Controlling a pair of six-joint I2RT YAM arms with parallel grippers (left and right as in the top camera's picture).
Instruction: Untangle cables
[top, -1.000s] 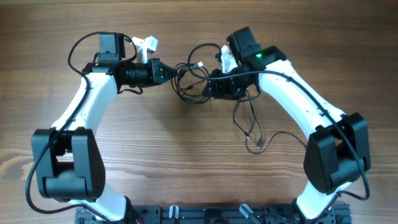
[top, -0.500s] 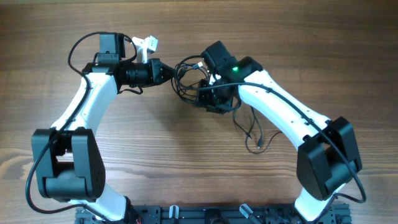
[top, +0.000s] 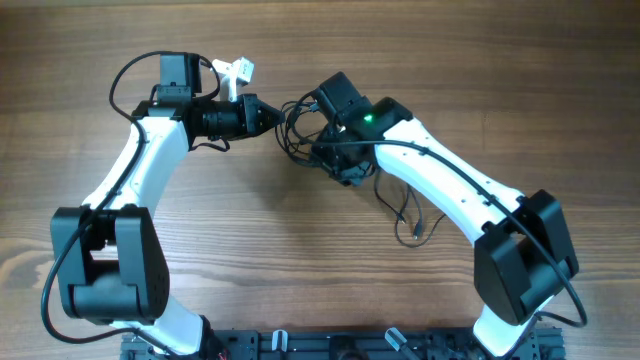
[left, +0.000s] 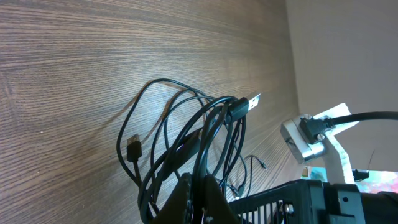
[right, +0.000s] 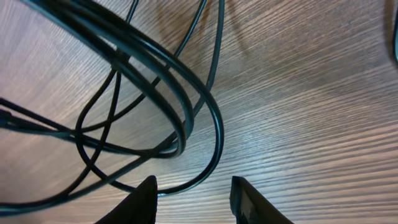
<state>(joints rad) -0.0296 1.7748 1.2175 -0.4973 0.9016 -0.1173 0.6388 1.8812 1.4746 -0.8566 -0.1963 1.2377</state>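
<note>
Centrally, the cables (top: 297, 128) hang tangled above the counter (top: 300, 250) toward its far edge; left fingers (left: 217, 208) clamp shut on the bundle; right fingers (right: 249, 199) stand apart, empty, just beside the loops.

Black cables (right: 158, 78) arc from upper left down to centre over the wooden table (right: 311, 93), several strands bunched side by side. Thinner loops cross under them at left. Right gripper (right: 194, 200) at bottom edge, fingers (right: 142, 202) apart; lowest loop near the left-hand tip.
</note>
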